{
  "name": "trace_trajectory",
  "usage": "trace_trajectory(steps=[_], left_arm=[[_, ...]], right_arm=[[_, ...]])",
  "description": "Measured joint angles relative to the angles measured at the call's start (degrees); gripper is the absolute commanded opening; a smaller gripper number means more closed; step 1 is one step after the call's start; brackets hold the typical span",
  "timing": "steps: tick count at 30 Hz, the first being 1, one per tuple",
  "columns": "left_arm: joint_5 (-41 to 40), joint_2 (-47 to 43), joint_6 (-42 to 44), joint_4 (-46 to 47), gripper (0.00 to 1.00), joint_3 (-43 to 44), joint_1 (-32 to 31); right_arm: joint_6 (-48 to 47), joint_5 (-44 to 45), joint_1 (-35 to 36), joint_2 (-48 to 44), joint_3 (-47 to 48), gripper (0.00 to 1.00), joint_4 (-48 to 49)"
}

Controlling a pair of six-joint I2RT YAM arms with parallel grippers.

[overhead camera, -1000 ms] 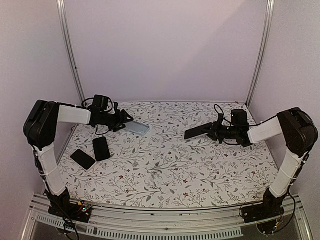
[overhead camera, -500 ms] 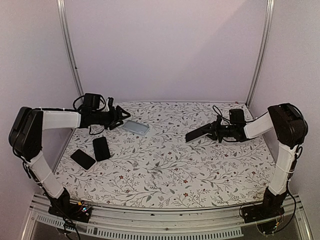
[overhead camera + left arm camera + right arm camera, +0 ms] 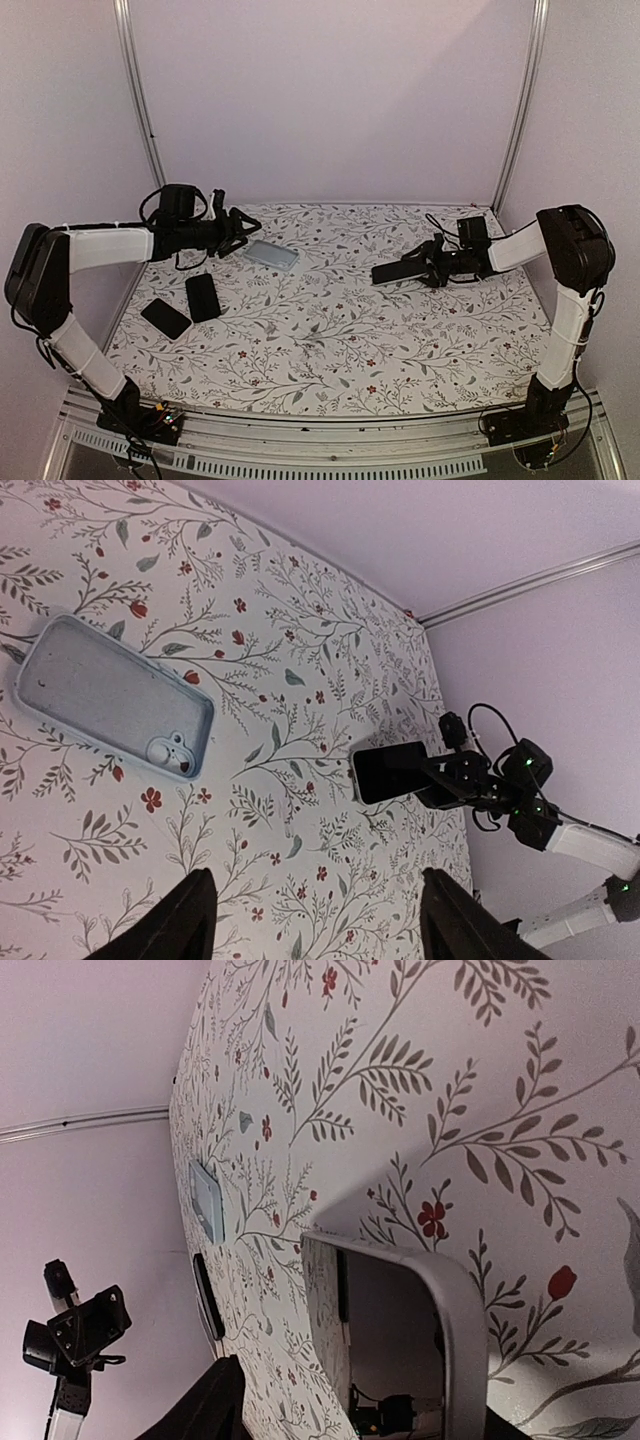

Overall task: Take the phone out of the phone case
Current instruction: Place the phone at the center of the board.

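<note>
Far left, near the table [image 3: 330, 350] edge: two dark phones [image 3: 203, 296] lie flat side by side, apart from everything else. My left gripper [image 3: 240, 226] hangs over the far-left corner. Its jaws are spread wide with nothing between them; in the left wrist view both fingers [image 3: 190, 920] frame bare floral cloth. Just right of it lies the phone case [image 3: 273, 253], pale blue and empty, flat on the table with its open side up and the camera cutout toward its near end [image 3: 115, 695]. Left gripper is near it, not touching. Then a wide stretch of bare cloth. The phone [image 3: 398, 270] is out of the case and well apart from it, over on the right half, sticking out leftward from my right gripper [image 3: 426, 268], low over the table and close to level. In the right wrist view its silver-rimmed dark face [image 3: 390, 1330] sits between my jaws, but the one finger [image 3: 212, 1405] I can see stands off it, cloth showing in the gap. So the right jaws are parted, not clamped. Can't tell whether the phone's far end rests on the table.
</note>
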Motion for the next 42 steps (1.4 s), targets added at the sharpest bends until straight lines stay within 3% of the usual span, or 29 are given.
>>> trace_trajectory(steps=[11,38,41,42], left_arm=[[-0.28,-2.12,-0.42,0.87,0.71,-1.33,-1.25],[-1.55,-4.11,1.49,1.03,0.71,-1.51,-2.47],[-1.92,-4.15,2.01,0.46,0.71,-1.53,-2.47],[-2.14,-4.22,2.21,0.07,0.71,-1.51,-2.47]], right_arm=[[-6.19,4.48,0.0,-5.22,-1.64,0.62,-8.22],[-15.39,18.32,0.0,-13.22,-4.2,0.8,-20.46],[-16.0,19.54,0.0,-14.1,-4.33,0.86,-21.07],[-16.33,19.8,0.0,-14.43,-4.46,0.94,-21.18]])
